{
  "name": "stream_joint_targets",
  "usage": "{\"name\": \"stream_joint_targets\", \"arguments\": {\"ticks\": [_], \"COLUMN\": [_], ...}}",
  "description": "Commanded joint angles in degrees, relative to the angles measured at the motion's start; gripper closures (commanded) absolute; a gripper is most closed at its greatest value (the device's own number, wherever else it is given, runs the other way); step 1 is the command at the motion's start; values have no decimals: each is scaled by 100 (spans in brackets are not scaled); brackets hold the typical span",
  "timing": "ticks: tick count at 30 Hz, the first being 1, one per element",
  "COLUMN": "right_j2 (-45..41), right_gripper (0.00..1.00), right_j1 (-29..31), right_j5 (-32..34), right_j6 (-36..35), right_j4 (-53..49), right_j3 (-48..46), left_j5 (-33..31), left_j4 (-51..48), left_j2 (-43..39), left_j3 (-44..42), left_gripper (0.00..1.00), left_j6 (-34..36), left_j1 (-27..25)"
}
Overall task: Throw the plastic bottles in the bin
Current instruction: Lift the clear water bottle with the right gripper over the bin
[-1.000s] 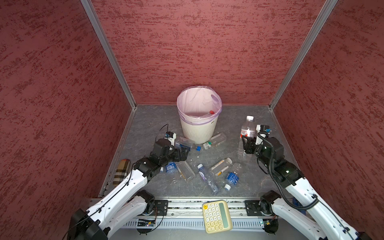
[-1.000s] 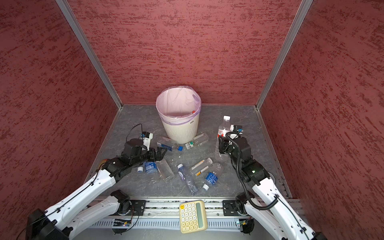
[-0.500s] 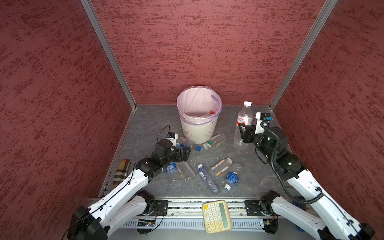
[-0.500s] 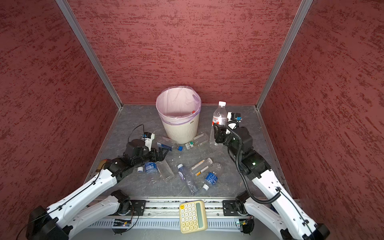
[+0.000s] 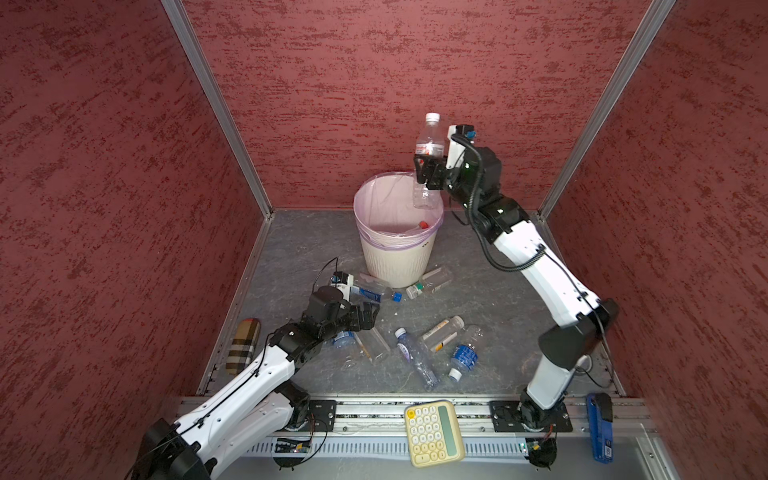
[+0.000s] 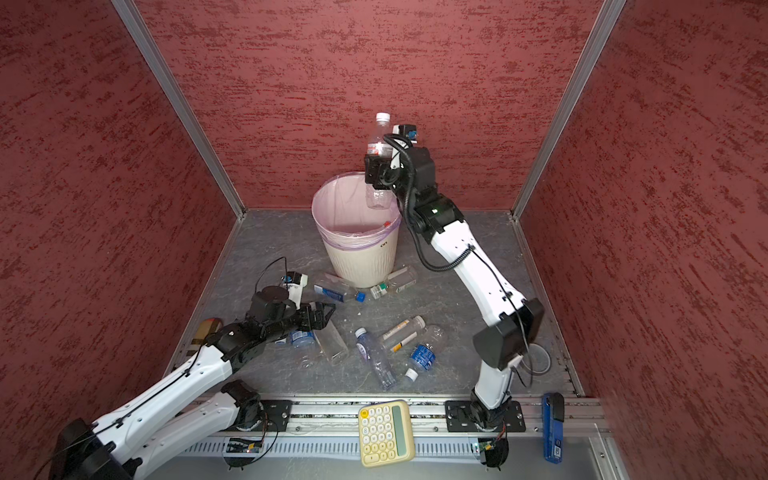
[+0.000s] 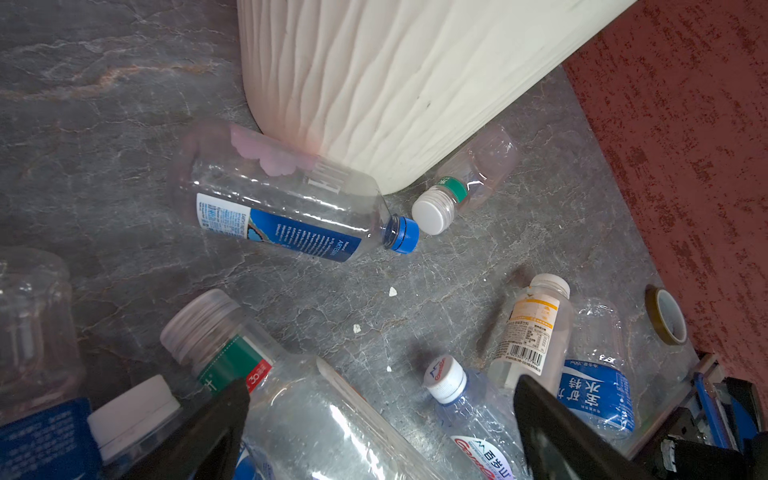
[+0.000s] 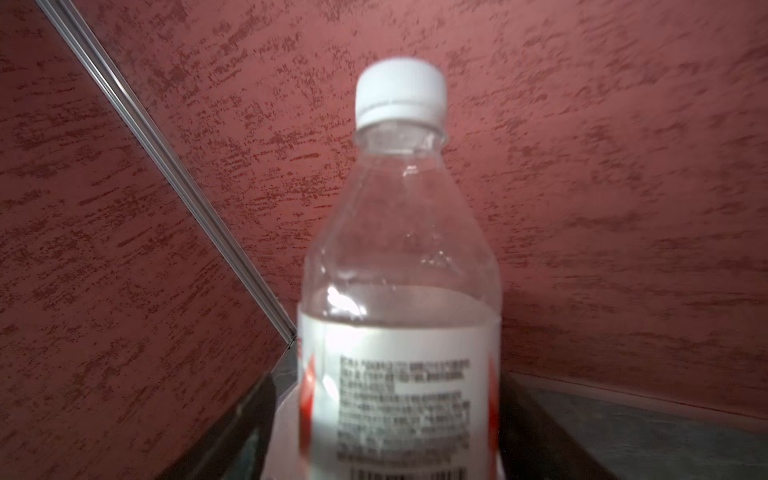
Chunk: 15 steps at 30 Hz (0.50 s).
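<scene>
The bin (image 5: 395,266) (image 6: 361,262) stands at the back middle, and its ribbed wall (image 7: 395,83) shows at the top of the left wrist view. My right gripper (image 5: 426,174) (image 6: 376,174) (image 8: 388,386) hovers over the bin's right rim, open. An upright white-capped, red-and-white-labelled plastic bottle (image 5: 430,141) (image 6: 377,141) (image 8: 399,249) sits blurred between the jaws, with a gap on one side. My left gripper (image 5: 365,311) (image 6: 322,311) (image 7: 380,386) is open, low over several plastic bottles lying on the floor, among them a square clear one (image 7: 316,415). A blue-capped bottle (image 5: 372,293) (image 7: 291,212) lies by the bin's foot.
A white-capped bottle (image 5: 428,282) lies against the bin's foot on the right. More bottles (image 5: 440,332) lie mid-floor. A yellow calculator (image 5: 432,432) and a blue device (image 5: 600,428) rest on the front rail. A plaid cylinder (image 5: 243,345) lies left, a tape roll (image 7: 665,316) right. Red walls enclose the floor.
My right arm has carried the bottle up from the floor at the right to above the bin's rim, and its jaws have parted. The left gripper has edged slightly forward.
</scene>
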Motion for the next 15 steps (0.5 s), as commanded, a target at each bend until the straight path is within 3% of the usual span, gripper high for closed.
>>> {"name": "stream_joint_targets", "arguments": {"ticks": [1, 3, 6, 15], "right_j2": [773, 727, 238, -992], "right_gripper": [1, 1, 1, 1], "right_j1": [-42, -30, -34, -13], "right_j5": [7, 38, 44, 490], "right_j6": [-57, -75, -183, -216], "right_j4": [-1256, -1223, -763, -768], "right_j3": [1361, 1397, 786, -636], "left_j5": [78, 61, 36, -29], "left_j4": [-12, -55, -46, 9], "left_j2": [-118, -185, -211, 284], "left_j3": [-40, -38, -24, 296], "left_gripper": [0, 0, 0, 1], "left_j6": [-113, -111, -86, 71], "left_j1": [-42, -46, -49, -55]}}
